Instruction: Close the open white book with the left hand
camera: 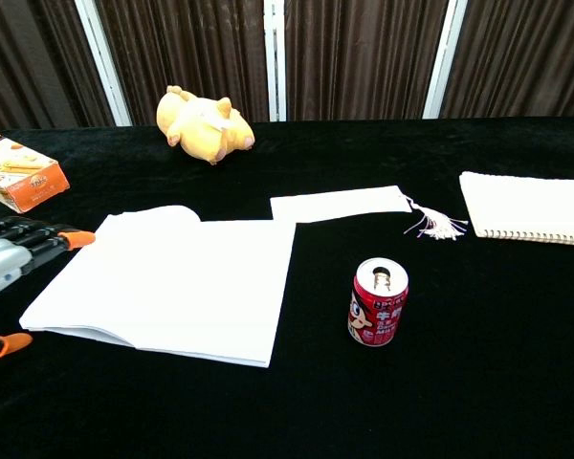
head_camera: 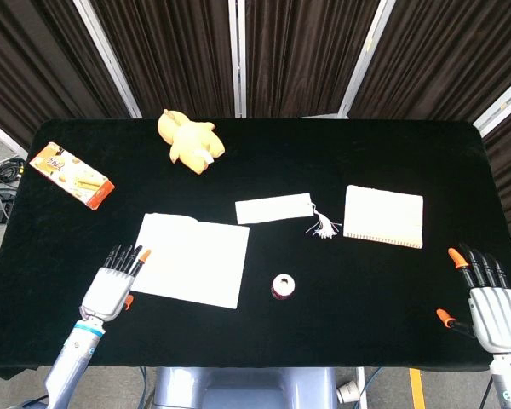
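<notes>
— Lying open on the black counter, toward its front-left part, is the white book; a page curls up at its far-left corner. Where is the left robot hand?

— Just at the book's left edge, flat, palm down, holding nothing, fingers stretched out side by side toward the far edge. From the head view its orange tips reach the book's left edge; I cannot tell if they touch the paper.

— And the right robot hand?

— At the front-right corner of the counter, fingers spread, nothing in it, well apart from everything.

— What else is on the counter?

— A red can stands upright just right of the book's near corner. A white bookmark with a tassel lies beyond the book near the middle, a spiral notebook to its right. A yellow plush sits by the far edge and an orange box near the far-left corner.
</notes>
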Action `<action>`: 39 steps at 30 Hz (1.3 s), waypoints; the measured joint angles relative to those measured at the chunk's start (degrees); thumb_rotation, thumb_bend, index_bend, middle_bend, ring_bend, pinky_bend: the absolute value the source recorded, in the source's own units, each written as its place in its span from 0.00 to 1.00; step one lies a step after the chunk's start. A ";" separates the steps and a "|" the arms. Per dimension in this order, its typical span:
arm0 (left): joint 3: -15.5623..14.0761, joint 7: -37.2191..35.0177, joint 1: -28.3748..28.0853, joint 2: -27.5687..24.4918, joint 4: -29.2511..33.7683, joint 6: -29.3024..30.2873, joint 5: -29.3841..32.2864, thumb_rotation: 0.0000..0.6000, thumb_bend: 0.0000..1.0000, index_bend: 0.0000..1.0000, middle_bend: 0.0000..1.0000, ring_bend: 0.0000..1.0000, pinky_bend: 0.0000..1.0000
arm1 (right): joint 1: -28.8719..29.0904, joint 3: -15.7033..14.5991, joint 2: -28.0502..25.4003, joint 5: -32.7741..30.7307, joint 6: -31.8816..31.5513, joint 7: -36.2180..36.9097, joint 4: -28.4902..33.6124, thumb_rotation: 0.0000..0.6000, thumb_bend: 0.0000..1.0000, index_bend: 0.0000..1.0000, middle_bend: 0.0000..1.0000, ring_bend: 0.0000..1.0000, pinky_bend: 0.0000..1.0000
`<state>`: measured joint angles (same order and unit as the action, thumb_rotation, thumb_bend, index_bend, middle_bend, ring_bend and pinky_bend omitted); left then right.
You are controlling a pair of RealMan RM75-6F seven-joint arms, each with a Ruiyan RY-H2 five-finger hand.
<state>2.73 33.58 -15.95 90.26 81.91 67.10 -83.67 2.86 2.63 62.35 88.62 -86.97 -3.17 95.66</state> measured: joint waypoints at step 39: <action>-3.10 0.19 -2.01 2.82 -2.64 1.85 -1.53 1.00 0.28 0.00 0.00 0.00 0.00 | -0.23 -0.08 -0.41 0.96 -0.77 1.58 0.30 1.00 0.03 0.02 0.00 0.00 0.00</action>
<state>-0.38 33.76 -17.95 93.07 79.27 68.94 -85.20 2.62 2.55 61.94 89.58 -87.75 -1.60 95.96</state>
